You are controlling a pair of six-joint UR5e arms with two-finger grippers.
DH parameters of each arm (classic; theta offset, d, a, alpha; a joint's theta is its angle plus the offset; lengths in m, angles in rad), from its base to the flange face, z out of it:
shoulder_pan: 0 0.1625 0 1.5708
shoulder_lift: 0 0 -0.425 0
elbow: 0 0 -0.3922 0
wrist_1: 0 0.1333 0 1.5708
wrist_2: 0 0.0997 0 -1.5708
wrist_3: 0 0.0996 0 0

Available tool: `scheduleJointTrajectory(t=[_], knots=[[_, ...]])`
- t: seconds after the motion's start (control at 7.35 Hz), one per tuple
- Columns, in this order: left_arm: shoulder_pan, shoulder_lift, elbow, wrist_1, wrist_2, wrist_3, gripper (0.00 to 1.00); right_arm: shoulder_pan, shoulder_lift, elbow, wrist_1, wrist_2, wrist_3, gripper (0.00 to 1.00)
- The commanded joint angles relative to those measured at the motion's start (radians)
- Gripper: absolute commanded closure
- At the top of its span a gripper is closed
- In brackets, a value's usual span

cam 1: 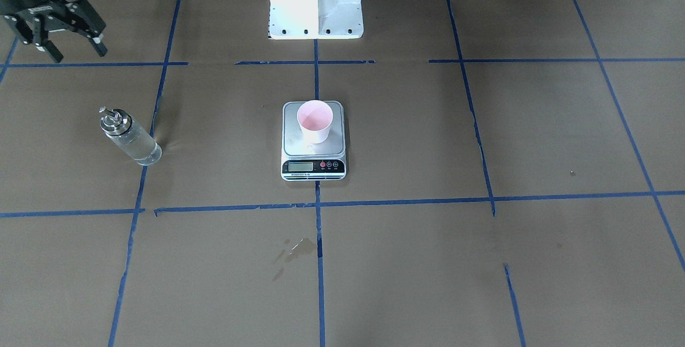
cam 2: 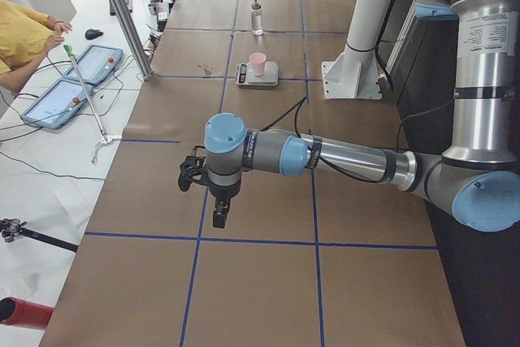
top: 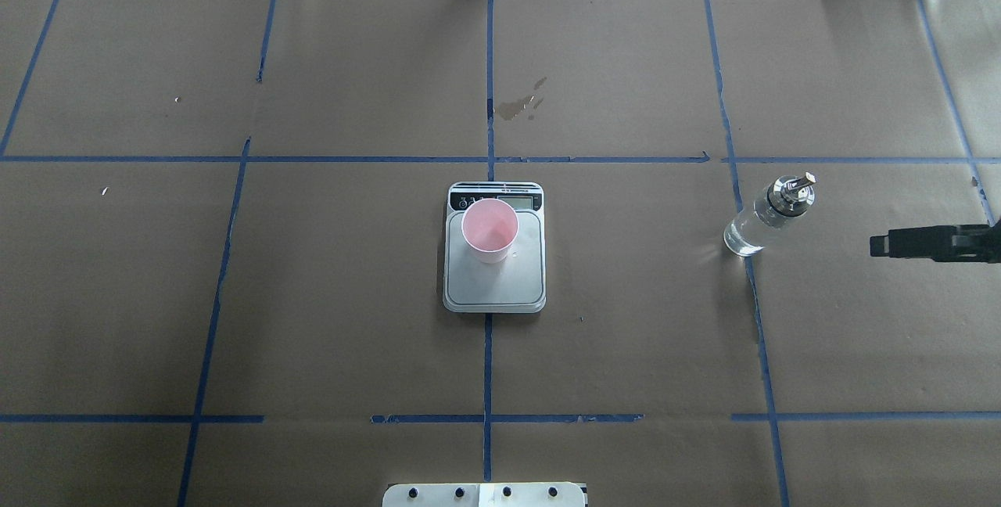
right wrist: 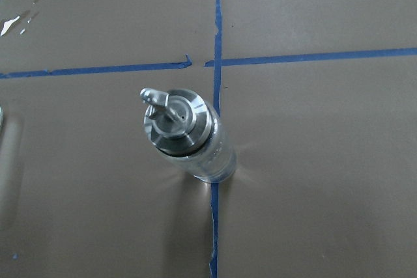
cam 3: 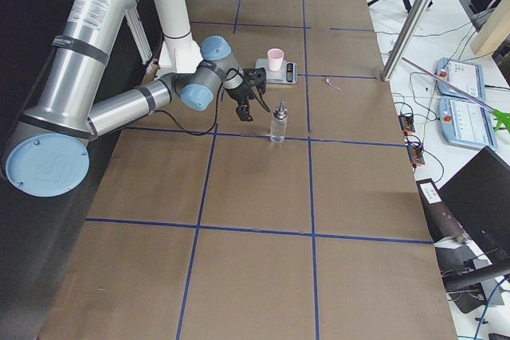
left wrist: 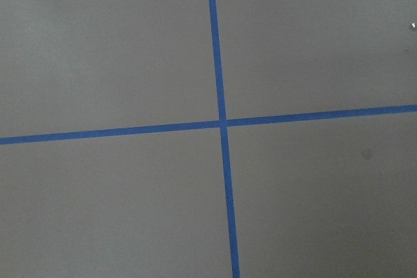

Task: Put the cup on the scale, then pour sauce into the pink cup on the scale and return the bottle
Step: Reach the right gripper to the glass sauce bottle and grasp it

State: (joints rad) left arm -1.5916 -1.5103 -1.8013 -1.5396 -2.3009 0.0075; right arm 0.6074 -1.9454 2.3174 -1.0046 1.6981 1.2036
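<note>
Overhead view of a table (top: 117,296) covered in brown paper and marked into a grid by blue tape lines (top: 235,158). The left arm does not appear in this view. The camera at the table's left end shows it stretched high over the paper, its left gripper (cam 2: 205,201) pointing down above a tape line, well apart from every object. I cannot tell whether its fingers are apart or together. Its wrist camera sees only paper and 2 crossing tape lines.

At the centre of the table sits a small digital kitchen scale (top: 500,282), its black display strip facing away from the robot. A pink paper cup (top: 489,230) stands upright on the silver platform, at the display end and slightly left of centre. Beyond the scale, a small dark wet stain (top: 522,105) marks the paper.

To the right, well apart from the scale, a clear glass bottle (top: 766,217) with a silver collar and metal pour spout stands upright on a tape line. Clear sauce (top: 743,237) shows in its lower part.

At the far right edge, the right gripper (top: 876,245) hangs above the table near the bottle without touching it. The front-facing view shows its 2 black fingers spread apart and holding nothing.
</note>
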Motion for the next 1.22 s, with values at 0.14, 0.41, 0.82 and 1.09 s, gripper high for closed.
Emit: scheduleJointTrajectory(t=[0.14, 0.41, 0.82, 1.09], knots=[[-0.002, 0.005, 0.0, -0.001, -0.002, 0.011, 0.0, -0.417, 0.035, -0.106, 0.032, -0.577, 0.163, 0.0], [-0.004, 0.007, -0.004, -0.001, -0.002, 0.009, 0.0, -0.417, 0.074, -0.252, 0.185, -0.661, 0.143, 0.0], [-0.004, 0.007, -0.01, -0.001, -0.002, 0.009, 0.0, -0.416, 0.123, -0.352, 0.3, -0.745, 0.08, 0.0], [-0.004, 0.007, -0.012, -0.001, -0.002, 0.009, 0.0, -0.4, 0.143, -0.375, 0.305, -0.774, 0.03, 0.0]])
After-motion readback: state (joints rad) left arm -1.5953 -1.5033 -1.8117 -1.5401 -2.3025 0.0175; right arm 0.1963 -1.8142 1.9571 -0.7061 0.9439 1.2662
